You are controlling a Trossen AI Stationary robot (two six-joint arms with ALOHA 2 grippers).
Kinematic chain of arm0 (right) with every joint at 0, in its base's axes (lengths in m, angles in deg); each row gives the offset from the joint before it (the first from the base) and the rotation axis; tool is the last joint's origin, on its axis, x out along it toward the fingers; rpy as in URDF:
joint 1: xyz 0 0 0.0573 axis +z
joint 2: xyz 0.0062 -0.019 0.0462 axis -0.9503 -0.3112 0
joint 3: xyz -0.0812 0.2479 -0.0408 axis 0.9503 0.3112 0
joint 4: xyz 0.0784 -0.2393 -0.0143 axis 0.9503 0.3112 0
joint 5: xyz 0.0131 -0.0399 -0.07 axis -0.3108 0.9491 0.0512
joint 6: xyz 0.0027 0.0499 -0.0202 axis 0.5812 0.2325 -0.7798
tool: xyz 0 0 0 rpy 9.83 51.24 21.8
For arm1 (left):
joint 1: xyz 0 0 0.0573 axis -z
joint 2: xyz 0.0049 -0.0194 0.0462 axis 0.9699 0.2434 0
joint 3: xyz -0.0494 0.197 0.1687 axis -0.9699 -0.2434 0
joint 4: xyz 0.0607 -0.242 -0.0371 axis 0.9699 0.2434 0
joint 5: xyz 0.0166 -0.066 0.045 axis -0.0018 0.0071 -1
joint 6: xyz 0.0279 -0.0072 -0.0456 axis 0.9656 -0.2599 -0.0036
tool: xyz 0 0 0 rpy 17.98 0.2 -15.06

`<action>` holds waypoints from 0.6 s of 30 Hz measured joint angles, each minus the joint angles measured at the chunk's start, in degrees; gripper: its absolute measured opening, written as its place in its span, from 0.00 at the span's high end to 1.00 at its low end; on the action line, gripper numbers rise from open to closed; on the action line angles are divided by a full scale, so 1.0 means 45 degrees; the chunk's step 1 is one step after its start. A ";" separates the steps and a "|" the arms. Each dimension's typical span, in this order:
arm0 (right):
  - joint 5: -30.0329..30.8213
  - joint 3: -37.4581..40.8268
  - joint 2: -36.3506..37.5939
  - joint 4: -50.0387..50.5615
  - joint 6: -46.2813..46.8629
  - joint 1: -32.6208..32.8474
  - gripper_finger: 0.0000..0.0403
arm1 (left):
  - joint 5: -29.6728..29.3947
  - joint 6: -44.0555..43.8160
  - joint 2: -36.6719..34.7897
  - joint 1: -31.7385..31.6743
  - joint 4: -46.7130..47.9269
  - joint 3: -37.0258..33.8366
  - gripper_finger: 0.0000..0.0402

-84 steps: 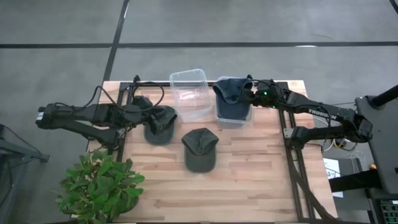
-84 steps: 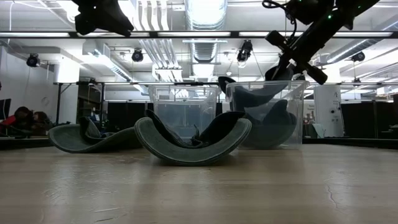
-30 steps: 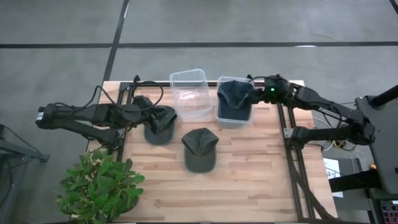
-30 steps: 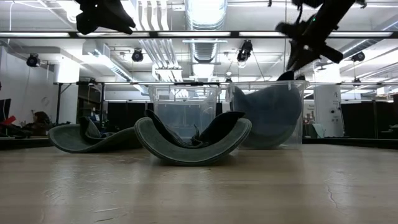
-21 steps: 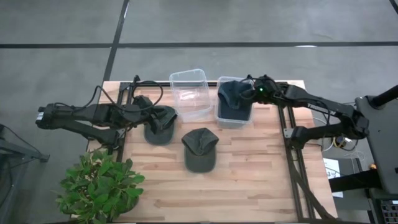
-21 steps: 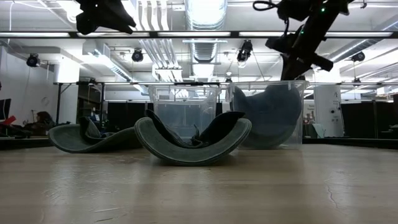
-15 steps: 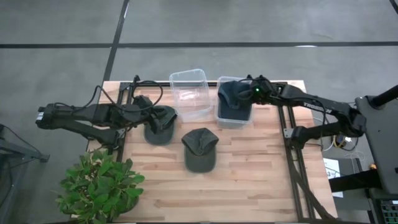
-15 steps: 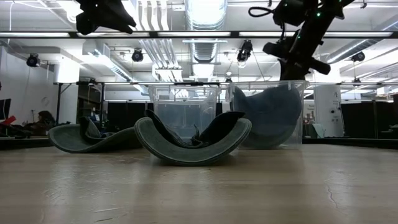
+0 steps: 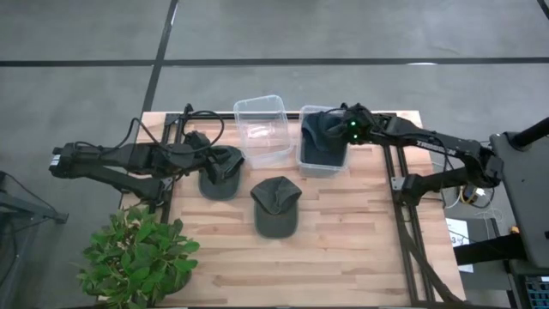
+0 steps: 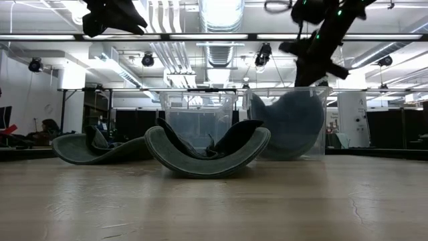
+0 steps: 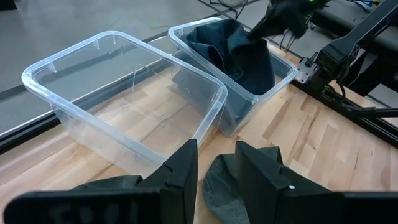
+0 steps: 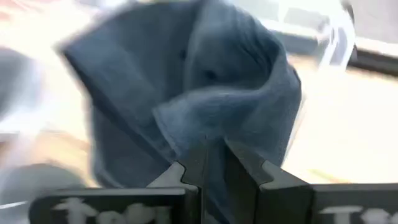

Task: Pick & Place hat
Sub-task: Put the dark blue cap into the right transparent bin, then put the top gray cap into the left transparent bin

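Observation:
A dark blue hat lies crumpled in the right clear bin, crown up, reaching to the rim. My right gripper hangs over its far right part, fingers shut, with a fold of the hat straight ahead. A green hat rests on the table brim curled up. Another green hat lies at the left. My left gripper waits well above it, fingers a narrow gap apart. My right gripper comes at the blue hat slanting down from the table's right side, its shut fingers right at a raised fold of the crown. Whether they touch the cloth I cannot tell.
An empty clear bin stands left of the filled one at the far edge. A potted plant sits at the near left corner. A black frame rail runs along the table's right side. Bare wood lies near and right of the middle hat.
My right gripper is about where it was, over the blue hat, staying shut. The blue hat has settled down into the bin.

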 joint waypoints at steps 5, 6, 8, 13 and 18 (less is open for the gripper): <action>-0.0004 -0.0528 0.1328 0.0383 -0.0440 -0.0005 0.89 | 0.0227 0.0000 0.0000 0.0016 0.0000 0.0000 0.75; -0.0005 -0.0587 0.1635 0.0514 -0.0549 -0.0005 0.89 | 0.0270 0.0000 0.0000 0.0021 0.0005 0.0000 0.75; -0.0045 -0.0593 0.2329 0.0668 -0.0621 0.0016 0.89 | 0.0340 -0.0005 0.0000 0.0026 0.0005 0.0000 0.75; -0.0098 -0.0448 0.4132 0.0873 -0.0664 0.0481 0.89 | 0.0859 -0.0365 0.0000 0.0030 0.0058 0.0003 0.75; -0.0103 -0.0363 0.5724 0.0888 -0.0618 0.1368 0.89 | 0.0858 -0.2278 0.0000 0.0040 0.1241 0.0005 0.75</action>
